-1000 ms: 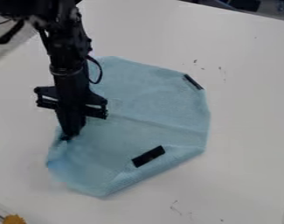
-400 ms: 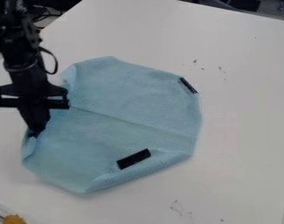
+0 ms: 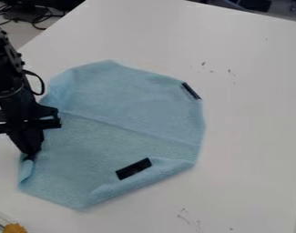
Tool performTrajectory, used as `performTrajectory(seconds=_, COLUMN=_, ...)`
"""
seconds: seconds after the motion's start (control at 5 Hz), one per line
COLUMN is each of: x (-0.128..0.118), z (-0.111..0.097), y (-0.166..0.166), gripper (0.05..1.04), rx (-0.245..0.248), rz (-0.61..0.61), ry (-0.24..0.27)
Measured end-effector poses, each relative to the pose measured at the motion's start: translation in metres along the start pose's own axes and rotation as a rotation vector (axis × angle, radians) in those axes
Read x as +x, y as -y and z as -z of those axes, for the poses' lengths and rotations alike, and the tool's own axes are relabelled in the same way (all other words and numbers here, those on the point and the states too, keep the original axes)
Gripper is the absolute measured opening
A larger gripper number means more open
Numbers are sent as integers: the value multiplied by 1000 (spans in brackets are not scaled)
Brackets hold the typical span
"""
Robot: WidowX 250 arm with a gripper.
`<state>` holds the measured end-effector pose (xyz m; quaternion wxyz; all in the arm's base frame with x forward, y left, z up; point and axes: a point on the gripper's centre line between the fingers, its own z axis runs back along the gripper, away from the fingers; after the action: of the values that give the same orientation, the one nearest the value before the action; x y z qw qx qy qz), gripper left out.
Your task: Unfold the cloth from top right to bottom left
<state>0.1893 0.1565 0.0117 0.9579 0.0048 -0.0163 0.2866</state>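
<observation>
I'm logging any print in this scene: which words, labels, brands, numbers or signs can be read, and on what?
No readable text.
The black strips on the blue cloth show no legible characters.
The dark marks on the white table form no readable word.

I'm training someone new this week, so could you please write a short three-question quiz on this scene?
1. Multiple choice: Which part of the cloth is the claw at, as the camera sees it?
a) the right edge
b) the left edge
c) the top corner

2. True or false: Both black strips lie on the same side of the long crease.

3. Fill in the blank: The orange-yellow thing is in the ______ left corner of the view.

Key: 1: b. 2: false; the crease runs between them. 3: lower.
</observation>
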Motion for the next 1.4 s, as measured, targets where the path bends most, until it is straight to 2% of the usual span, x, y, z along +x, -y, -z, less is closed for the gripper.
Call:
performTrajectory(seconds=0.2, x=0, z=0, y=-15, gripper=506, rx=53, rz=-44, ry=12)
performTrajectory(seconds=0.4, x=-4, z=-8, y=-34, gripper=813, rx=136, rz=-87, ry=8)
performTrajectory(seconds=0.6, x=-6, z=-15, y=-51, gripper=1005, rx=222, rz=-108, ry=-1)
performTrajectory(seconds=0.8, x=-2, z=-24, y=-74, gripper=1005, rx=310, rz=-133, ry=7)
performTrajectory(seconds=1.0, x=7, z=-35, y=-88, gripper=1001, rx=363, rz=-96, ry=20)
performTrajectory(seconds=1.2, x=18, z=-41, y=-90, gripper=1000, rx=356, rz=-34, ry=46)
performTrajectory(seconds=1.4, x=31, z=-52, y=-76, gripper=1000, rx=281, rz=50, ry=108)
